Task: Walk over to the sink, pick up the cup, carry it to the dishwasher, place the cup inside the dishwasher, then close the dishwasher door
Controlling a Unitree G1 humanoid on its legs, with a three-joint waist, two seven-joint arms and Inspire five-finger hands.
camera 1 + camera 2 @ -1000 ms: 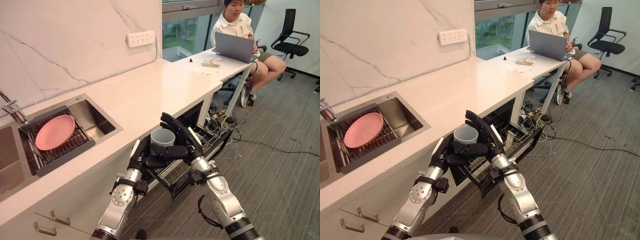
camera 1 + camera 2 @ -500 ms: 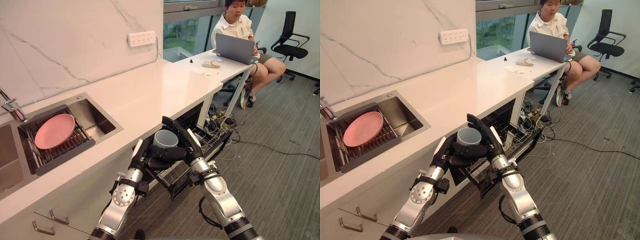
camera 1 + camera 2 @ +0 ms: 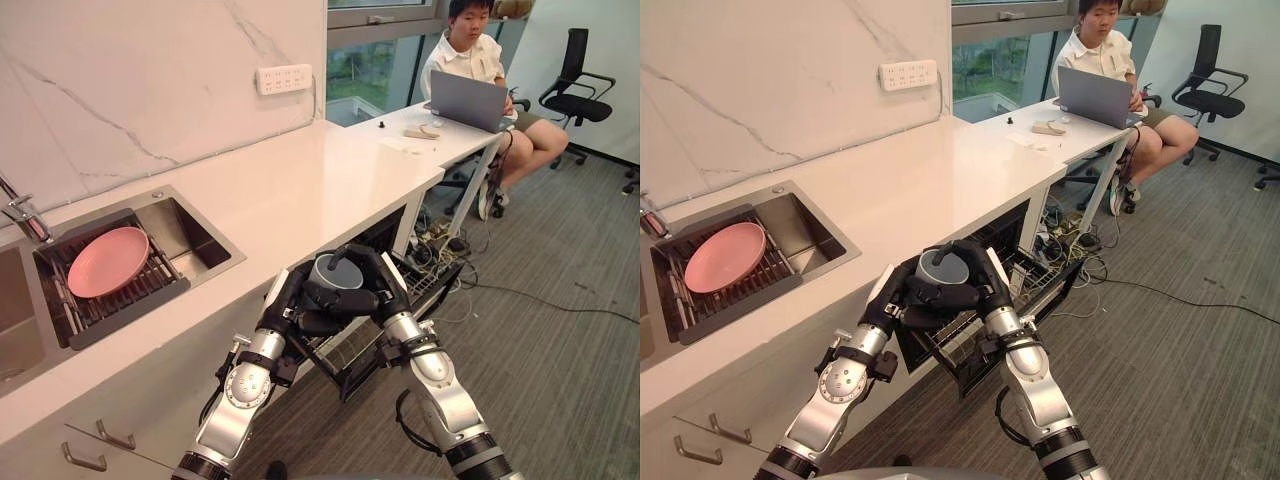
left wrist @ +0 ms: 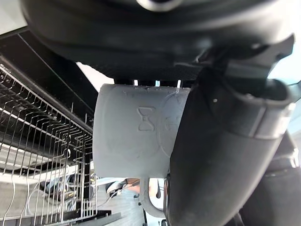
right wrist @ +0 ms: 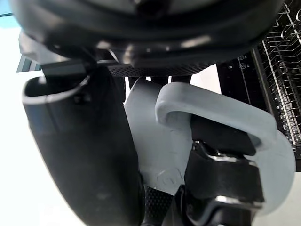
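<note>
Cup, grey with a side handle, is being held upright between both hands in front of the white countertop, just above the pulled-out wire rack of the open dishwasher. It is not yet resting in the rack.

The right hand is now curling its fingers over the cup's rim and far side. Half a second ago those fingers were standing straighter beside the cup, leaving the opening plainly visible; now they are partly covering it. In the right wrist view the thumb is pressing against the cup's wall, and a finger seems to be passing through the handle. The left hand is wrapping the cup from below and from the near side, as it was a moment ago, its thumb lying across the wall in the left wrist view.

The cup itself is sitting in much the same spot against the counter edge as before, so the change looks like a firmer grip, not travel. That suggests the right hand is taking over the cup, probably readying it for lowering into the rack.

Behind, a pink plate is lying in the sink, and a person is sitting at a laptop.
</note>
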